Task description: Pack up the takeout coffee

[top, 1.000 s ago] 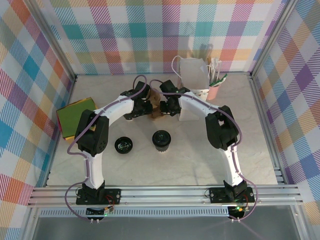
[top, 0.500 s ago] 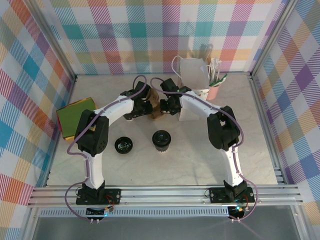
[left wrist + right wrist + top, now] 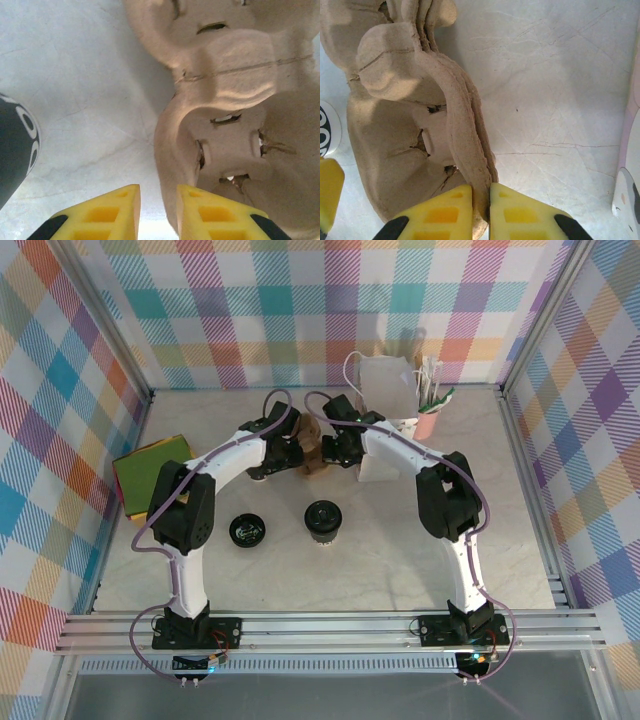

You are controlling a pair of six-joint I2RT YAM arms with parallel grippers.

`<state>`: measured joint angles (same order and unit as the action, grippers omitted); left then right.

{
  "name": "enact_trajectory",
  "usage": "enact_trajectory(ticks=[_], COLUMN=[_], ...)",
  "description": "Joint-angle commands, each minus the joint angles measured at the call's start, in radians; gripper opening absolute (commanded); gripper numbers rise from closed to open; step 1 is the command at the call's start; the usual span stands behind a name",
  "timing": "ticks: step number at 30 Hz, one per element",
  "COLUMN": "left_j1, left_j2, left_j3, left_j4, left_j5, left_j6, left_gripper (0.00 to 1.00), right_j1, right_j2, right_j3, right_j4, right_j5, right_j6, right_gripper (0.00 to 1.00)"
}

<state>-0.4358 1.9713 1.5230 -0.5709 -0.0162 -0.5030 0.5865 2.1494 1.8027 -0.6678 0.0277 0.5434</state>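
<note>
Setting: your workspace is a robot test cell in a lab, not a real café.
- Aluminium frame rails (image 3: pixel 330 625) box in your bench.
- Plaid cloth backdrops (image 3: pixel 300 310) hang on three sides.
- Marble-look tabletop (image 3: pixel 380 570).
- Left arm (image 3: pixel 190 510) and right arm (image 3: pixel 445 500) are bolted to the near rail.
- Staged props: takeout coffee (image 3: pixel 322 519), pulp cup carrier (image 3: pixel 313 452), white paper bag (image 3: pixel 385 385).

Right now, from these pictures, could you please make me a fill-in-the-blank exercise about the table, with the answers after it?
1. The right claw is ___ on the rim of the brown cup carrier.
2. The takeout coffee stands on the table with a ___ lid on it.
3. In the top view, the loose lid lies to the ___ of the takeout coffee.
Missing words: shut; black; left.
</note>
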Motion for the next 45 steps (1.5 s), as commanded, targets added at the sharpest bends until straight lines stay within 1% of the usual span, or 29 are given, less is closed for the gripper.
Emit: enact_trajectory(ticks=[1, 7, 12, 15, 26, 30, 36, 40, 45], left_j1=[0.011, 0.011, 0.011, 0.012, 0.016, 0.016, 0.016, 0.016, 0.016], left_j2=[-0.035, -0.004, -0.022, -0.036, -0.017, -0.014, -0.003, -0.014, -0.012], left_j3=[0.026, 0.016, -0.040, -0.070, -0.082, -0.072, -0.070, -0.072, -0.077], left_j4=[-0.036, -0.009, 0.099, 0.144, 0.137, 0.109, 0.099, 0.079, 0.090], left_j5=[-0.013, 0.041, 0.129, 0.145, 0.150, 0.117, 0.106, 0.066, 0.085], left_j6=[-0.045, -0.078, -0.114, -0.138, -0.187, -0.187, -0.192, -0.195, -0.195], left_gripper=[0.25, 0.25, 0.29, 0.30, 0.31, 0.31, 0.31, 0.30, 0.30], right_j1=[-0.010, -0.011, -0.010, -0.010, -0.011, -0.011, -0.012, -0.011, -0.012], right_j2=[-0.041, -0.040, -0.033, -0.033, -0.032, -0.032, -0.028, -0.028, -0.026], right_j3=[0.003, -0.008, -0.010, -0.010, -0.014, -0.014, -0.015, -0.016, -0.013], right_j4=[0.021, 0.023, 0.022, 0.021, 0.023, 0.023, 0.023, 0.023, 0.025], right_j5=[-0.020, -0.028, -0.032, -0.033, -0.037, -0.036, -0.038, -0.037, -0.040], right_j6=[0.033, 0.037, 0.037, 0.037, 0.037, 0.036, 0.036, 0.036, 0.039], right_gripper=[0.13, 0.13, 0.13, 0.13, 0.13, 0.13, 0.13, 0.13, 0.13])
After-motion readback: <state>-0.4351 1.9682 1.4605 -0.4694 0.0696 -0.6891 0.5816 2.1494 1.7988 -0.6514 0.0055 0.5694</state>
